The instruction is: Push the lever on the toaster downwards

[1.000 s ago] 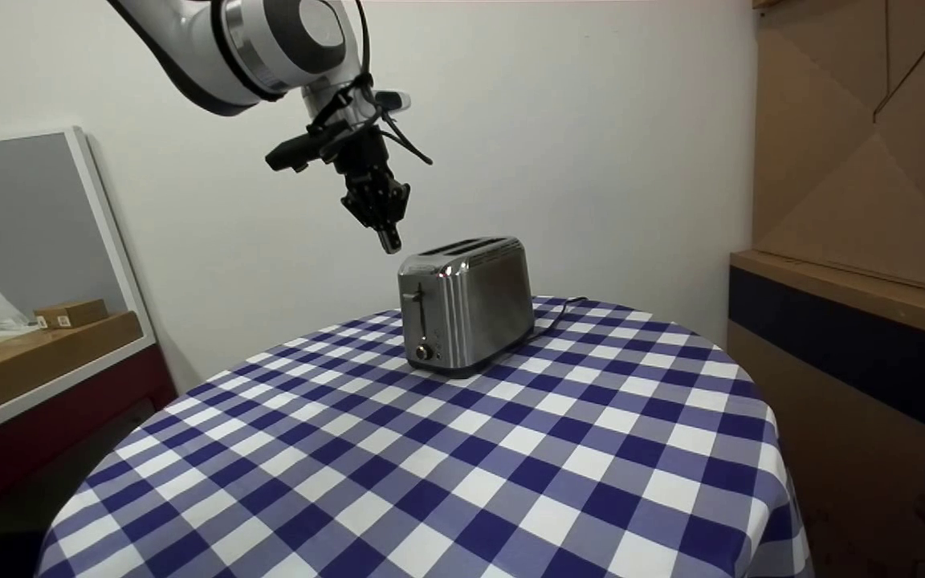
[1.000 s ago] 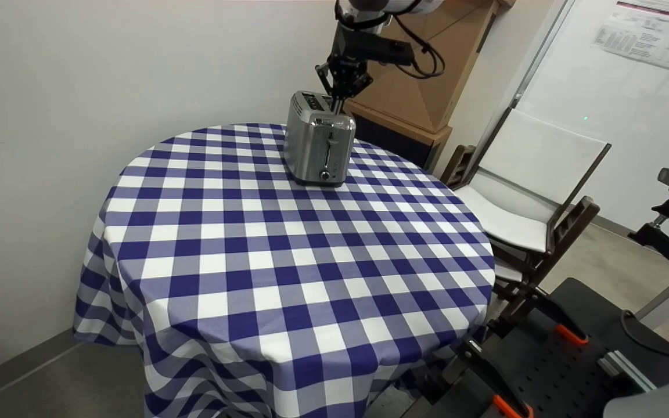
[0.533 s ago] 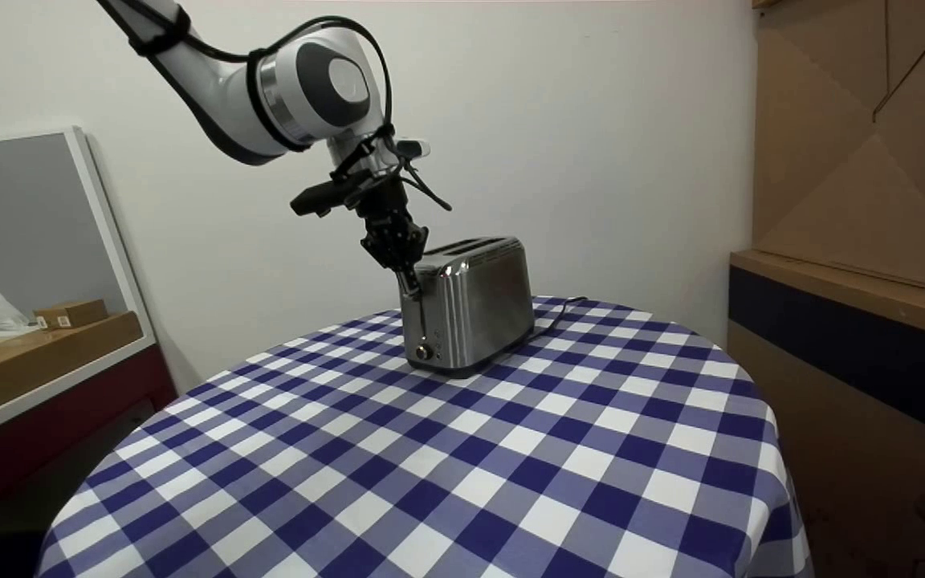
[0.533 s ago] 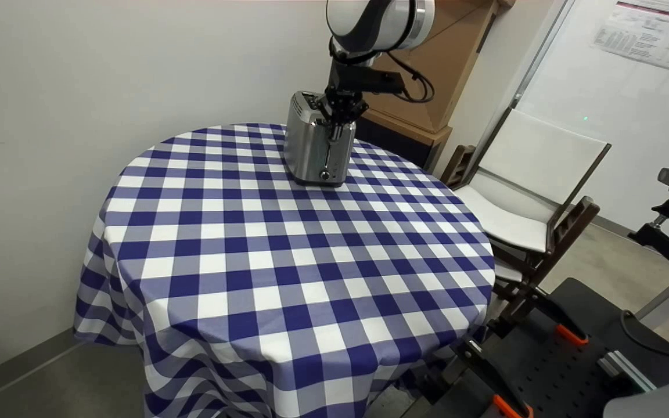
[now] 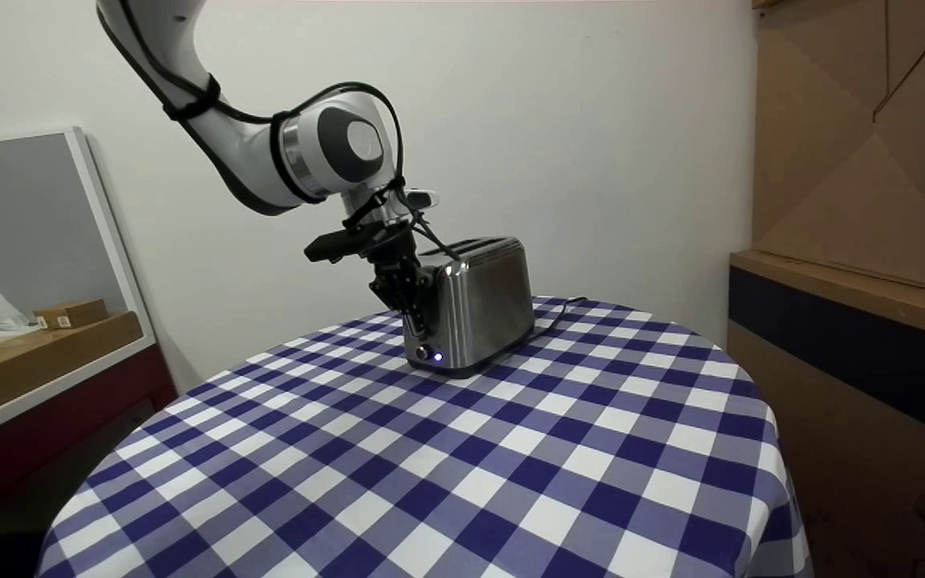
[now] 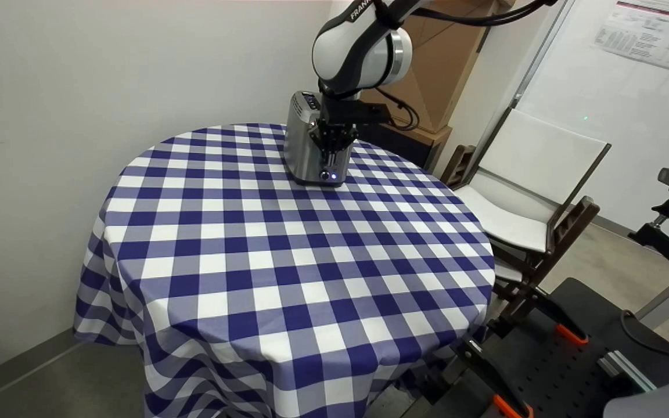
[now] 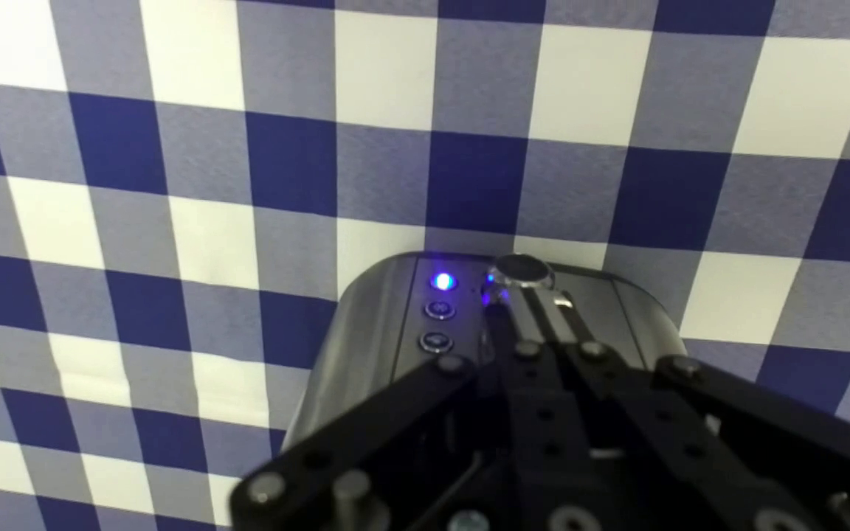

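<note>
The silver toaster (image 5: 491, 309) stands upright on the table and also shows in an exterior view (image 6: 298, 145) and in the wrist view (image 7: 351, 346). My gripper (image 5: 417, 327) is low at the toaster's end panel, just above the round knob (image 5: 423, 352). Its fingertips are together with nothing seen between them in the wrist view (image 7: 541, 301). The gripper also covers the panel in an exterior view (image 6: 330, 158). The lever is hidden behind the fingers. A blue light (image 7: 443, 281) glows on the panel beside the knob.
A blue and white checked tablecloth (image 6: 253, 261) covers the round table. The toaster's cord (image 5: 555, 321) runs behind it. A white wall (image 5: 631, 144) is behind the table. White chairs (image 6: 509, 220) stand beside the table.
My gripper has moved down from above the toaster, along the end panel to near the knob. The raised lever seen a second ago is now hidden. The blue light has come on.
</note>
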